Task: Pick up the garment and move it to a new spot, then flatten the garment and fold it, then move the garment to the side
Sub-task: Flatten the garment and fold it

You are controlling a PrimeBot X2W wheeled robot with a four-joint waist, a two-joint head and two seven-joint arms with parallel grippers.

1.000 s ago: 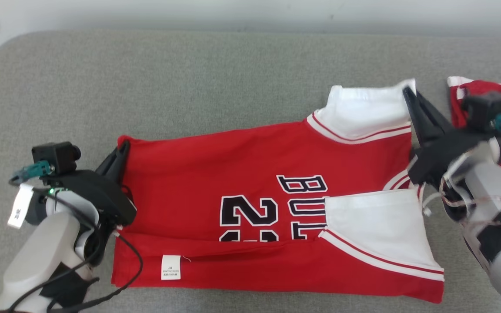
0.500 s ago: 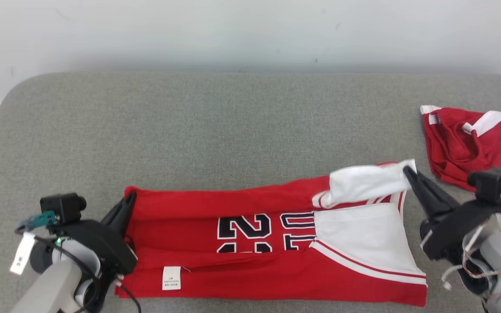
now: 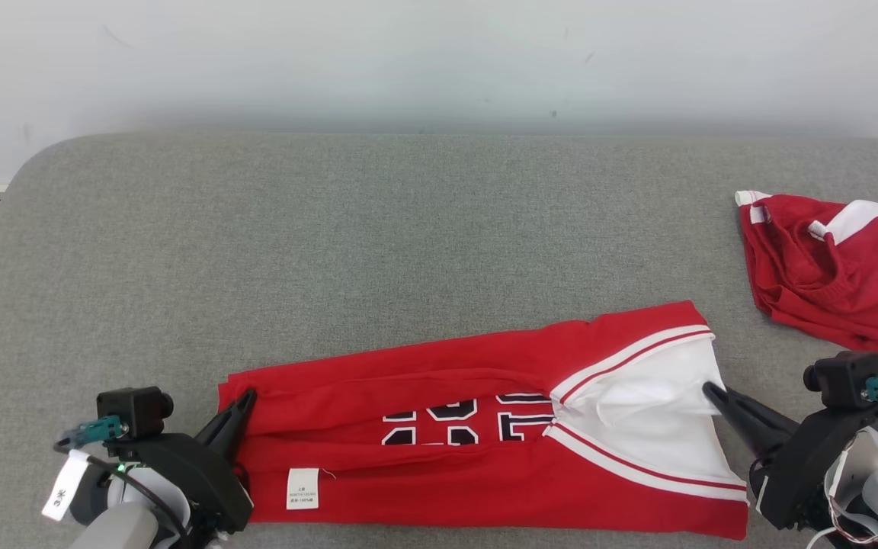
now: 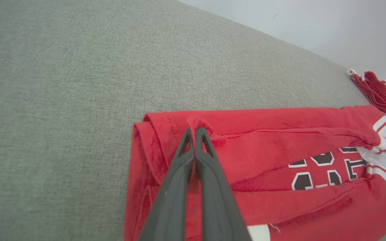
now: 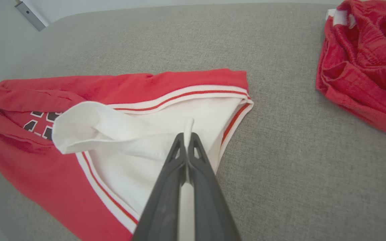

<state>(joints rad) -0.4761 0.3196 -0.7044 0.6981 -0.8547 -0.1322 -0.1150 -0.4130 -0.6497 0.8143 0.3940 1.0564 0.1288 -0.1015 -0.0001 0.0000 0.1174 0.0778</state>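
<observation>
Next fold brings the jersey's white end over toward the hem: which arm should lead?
Probably right: the right gripper grips the jersey at its white end; the left gripper pinches the hem.

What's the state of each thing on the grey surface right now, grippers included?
jersey: flat on the grey surface, long edges folded in, number partly covered.
left gripper: shut, pinching the jersey's red end.
right gripper: shut, pinching the jersey's white panel.
second red garment: crumpled, apart from the jersey, untouched.

Broad grey fabric surface (image 3: 408,229) with rounded corner (woven texture), plain pale wall (image 3: 439,61) behind, soft even light
</observation>
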